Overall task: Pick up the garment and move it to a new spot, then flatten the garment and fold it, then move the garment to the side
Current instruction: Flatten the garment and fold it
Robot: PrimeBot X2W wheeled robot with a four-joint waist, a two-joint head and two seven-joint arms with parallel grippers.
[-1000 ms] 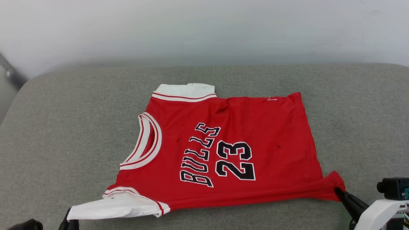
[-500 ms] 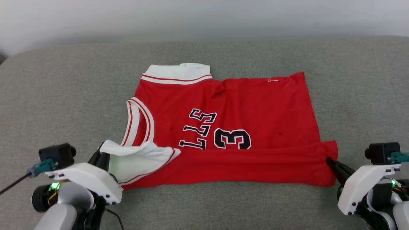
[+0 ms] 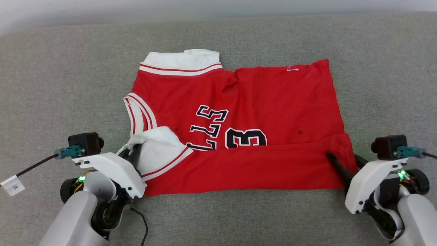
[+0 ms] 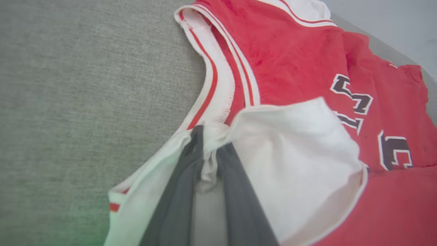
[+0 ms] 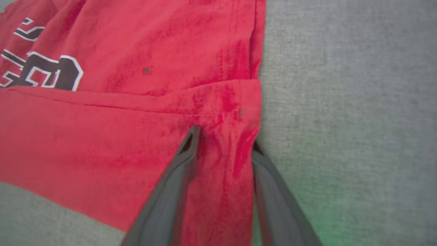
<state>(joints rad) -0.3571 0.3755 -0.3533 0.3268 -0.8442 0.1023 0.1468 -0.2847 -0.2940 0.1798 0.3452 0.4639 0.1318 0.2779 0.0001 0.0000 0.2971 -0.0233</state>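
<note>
The garment (image 3: 273,99), a red jersey with white sleeves and black lettering, lies on the grey cushion (image 3: 61,85). Its near edge is folded over onto the front, hiding the lower part of the lettering. In the left wrist view, my left gripper (image 4: 210,143) is shut on the bunched white sleeve (image 4: 290,143); in the head view the left gripper (image 3: 131,152) sits at the fold's left end. My right gripper (image 5: 223,140) stands open, fingers apart on either side of the folded red corner (image 5: 232,102). The head view has this right gripper (image 3: 341,156) at the fold's right end.
Grey cushion surface stretches all round the garment, with a pale wall (image 3: 102,10) along its far edge. A black cable with a white tag (image 3: 13,186) hangs off my left wrist at the lower left.
The head camera has tilted down. Both grippers carried the garment's near edge away from me, laying it over the lettering. The right gripper's fingers have parted from the corner they pinched.
</note>
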